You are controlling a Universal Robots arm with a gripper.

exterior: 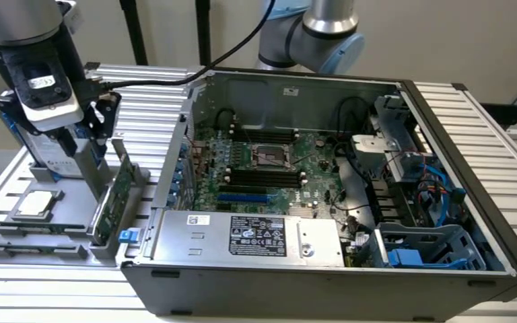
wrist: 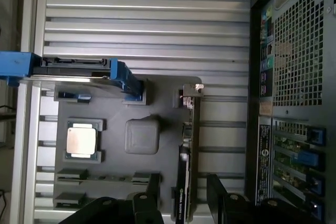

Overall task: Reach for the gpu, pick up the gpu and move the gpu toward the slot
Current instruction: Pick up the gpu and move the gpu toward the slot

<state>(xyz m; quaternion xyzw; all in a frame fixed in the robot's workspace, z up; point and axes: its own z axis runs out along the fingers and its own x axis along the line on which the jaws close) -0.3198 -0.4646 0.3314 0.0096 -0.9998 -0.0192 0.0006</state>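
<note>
The exterior view looks obliquely down from a distance; my wrist view looks straight down, close (shared: parts holder (wrist: 113,174), computer case (wrist: 294,51)).

open computer case (exterior: 330,291), processor (exterior: 38,203), grey fixture tray (wrist: 113,103)

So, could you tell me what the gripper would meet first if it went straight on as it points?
Most likely the gpu, standing on edge in the grey holder; the gripper is open, one finger lined up on each side of it. The gap is unclear.
</note>
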